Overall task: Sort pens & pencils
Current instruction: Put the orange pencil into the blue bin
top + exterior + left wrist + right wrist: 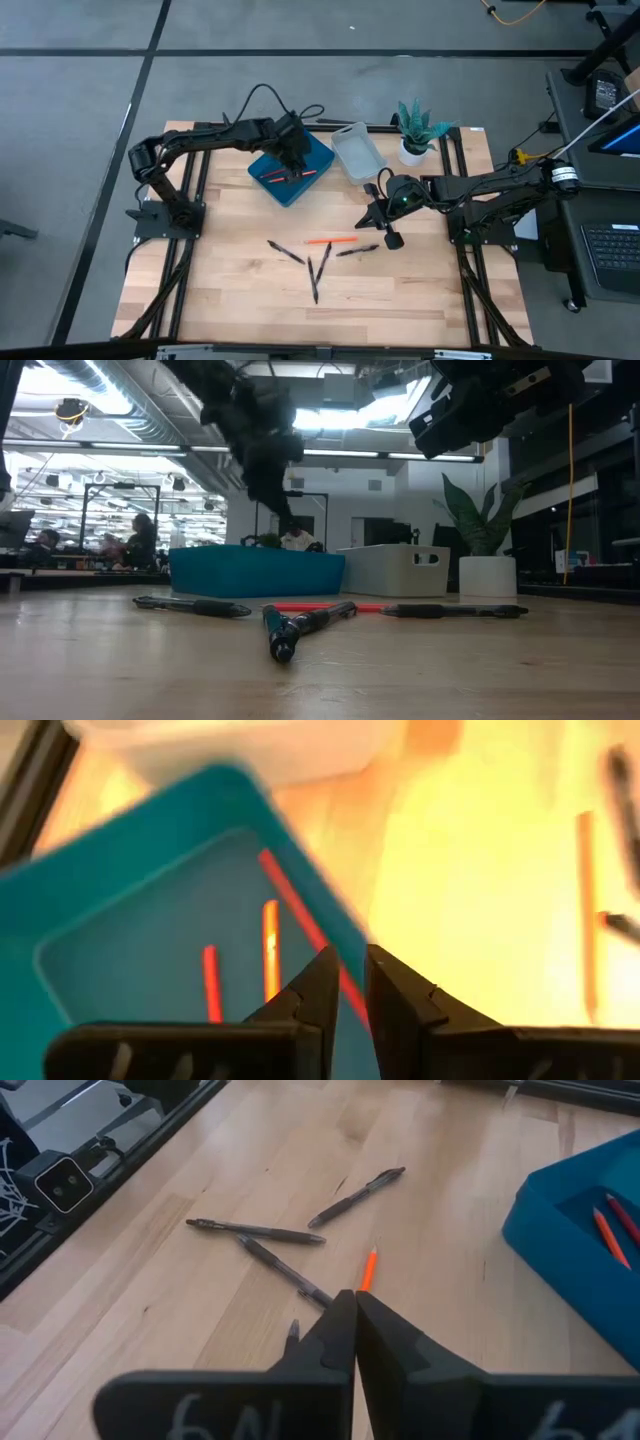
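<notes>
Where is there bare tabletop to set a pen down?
Bare wood lies left of the blue bin, toward the left arm's base, and along the near edge beyond the pens. Crowded: mid-table, where pens and an orange pencil cluster under the right end effector.

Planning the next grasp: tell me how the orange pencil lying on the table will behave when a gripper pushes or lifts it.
The orange pencil looks thin and straight, so it is probably stiff and light. It lies flat on smooth wood, so a sideways nudge may roll it instead of sliding it. A black pen lies close to it, so a push could shift that pen too.
</notes>
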Controlling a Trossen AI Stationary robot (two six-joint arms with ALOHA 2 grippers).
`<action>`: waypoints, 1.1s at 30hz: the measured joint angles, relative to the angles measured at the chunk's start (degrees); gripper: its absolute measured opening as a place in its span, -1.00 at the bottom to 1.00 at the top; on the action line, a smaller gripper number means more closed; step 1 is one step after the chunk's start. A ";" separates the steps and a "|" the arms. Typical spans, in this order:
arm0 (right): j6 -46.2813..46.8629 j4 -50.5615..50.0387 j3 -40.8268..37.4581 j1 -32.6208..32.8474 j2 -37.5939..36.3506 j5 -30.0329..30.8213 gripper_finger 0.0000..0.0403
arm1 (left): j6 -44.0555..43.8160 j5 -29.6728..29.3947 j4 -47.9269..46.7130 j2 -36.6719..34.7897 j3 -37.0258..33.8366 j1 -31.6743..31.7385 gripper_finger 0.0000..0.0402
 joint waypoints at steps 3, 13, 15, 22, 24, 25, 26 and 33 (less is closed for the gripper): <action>0.00 -0.02 0.00 0.00 0.00 0.00 -0.94 | 0.90 1.08 2.84 -1.48 0.83 -2.27 -0.77; 2.46 -1.10 0.00 0.22 0.00 -0.04 -0.94 | 5.68 3.91 17.83 -7.96 -4.00 -11.52 -0.76; 2.70 -1.24 0.00 0.47 0.00 -0.35 -0.94 | 5.96 3.86 20.90 -8.34 -5.78 -12.98 -0.76; 1.28 0.41 0.00 3.62 -1.15 -0.46 -0.94 | 4.48 3.57 37.51 -8.76 -16.35 -16.08 -0.76; 1.37 0.68 0.00 4.54 -2.76 -0.50 -0.94 | 3.94 3.36 42.75 -9.26 -19.88 -16.33 -0.76; 1.57 0.89 -0.22 5.08 -3.78 -0.48 -0.94 | 3.63 3.18 45.04 -9.65 -21.59 -16.49 -0.76; 1.56 2.08 -1.10 5.60 -5.06 -0.46 -0.94 | 2.80 3.15 46.57 -10.43 -23.41 -16.68 -0.76; 4.36 13.39 -14.91 6.62 -18.40 2.95 -0.94 | -0.18 1.88 56.11 -16.41 -33.25 -20.17 -0.76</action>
